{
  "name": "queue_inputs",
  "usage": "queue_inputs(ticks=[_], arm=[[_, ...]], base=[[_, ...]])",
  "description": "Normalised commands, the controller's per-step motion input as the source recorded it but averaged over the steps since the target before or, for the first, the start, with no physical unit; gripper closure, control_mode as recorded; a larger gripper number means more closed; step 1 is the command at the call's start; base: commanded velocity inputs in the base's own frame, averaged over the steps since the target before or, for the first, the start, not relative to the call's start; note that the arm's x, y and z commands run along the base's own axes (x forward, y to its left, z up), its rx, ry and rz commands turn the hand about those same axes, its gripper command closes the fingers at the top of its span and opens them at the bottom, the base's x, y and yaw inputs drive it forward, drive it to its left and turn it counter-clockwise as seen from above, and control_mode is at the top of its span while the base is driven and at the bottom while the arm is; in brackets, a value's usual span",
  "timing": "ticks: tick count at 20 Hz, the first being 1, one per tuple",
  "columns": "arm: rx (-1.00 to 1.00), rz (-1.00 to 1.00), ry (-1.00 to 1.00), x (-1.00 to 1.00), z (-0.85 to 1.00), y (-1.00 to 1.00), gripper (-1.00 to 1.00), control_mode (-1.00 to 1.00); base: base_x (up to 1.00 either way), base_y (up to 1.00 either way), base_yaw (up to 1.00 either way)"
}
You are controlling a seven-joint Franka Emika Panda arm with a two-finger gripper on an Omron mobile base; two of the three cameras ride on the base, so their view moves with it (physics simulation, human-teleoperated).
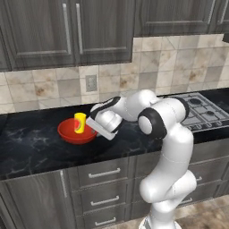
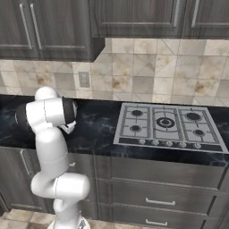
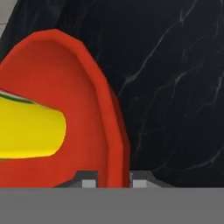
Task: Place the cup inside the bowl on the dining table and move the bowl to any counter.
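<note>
The glossy red bowl (image 1: 71,134) rests on the black marble counter (image 1: 31,154), left of the arm. The yellow cup (image 1: 80,122) with its red mark stands upright inside it. My gripper (image 1: 93,129) reaches in from the right at the bowl's right rim. In the hand view the bowl (image 3: 57,70) is close up with the cup (image 3: 26,131) inside. The gripper (image 3: 114,182) straddles the rim, one fingertip inside the bowl and one outside, shut on it.
A gas cooktop (image 1: 203,112) (image 2: 167,123) lies in the counter to the right of the arm. Beige tile backsplash and dark upper cabinets stand behind. Grey drawer fronts (image 1: 105,174) run below the counter edge.
</note>
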Motion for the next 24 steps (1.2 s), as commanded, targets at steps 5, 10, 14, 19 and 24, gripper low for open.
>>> queue_inputs(ticks=[5,10,14,19,24], arm=[[0.0,-0.03,0.08,0.0,-0.09,0.09,1.0,-1.0],[0.0,-0.01,0.01,0.0,0.0,0.13,1.0,-1.0],[0.0,-0.02,0.01,0.0,0.0,0.22,-1.0,-1.0],[0.0,-0.01,0.0,0.0,0.0,0.09,-1.0,-1.0],[0.0,0.0,0.0,-0.25,0.14,0.0,-1.0,-1.0]], base=[[0.0,0.0,0.0],[0.0,0.0,0.0],[0.0,0.0,0.0],[0.0,0.0,0.0],[0.0,0.0,0.0]])
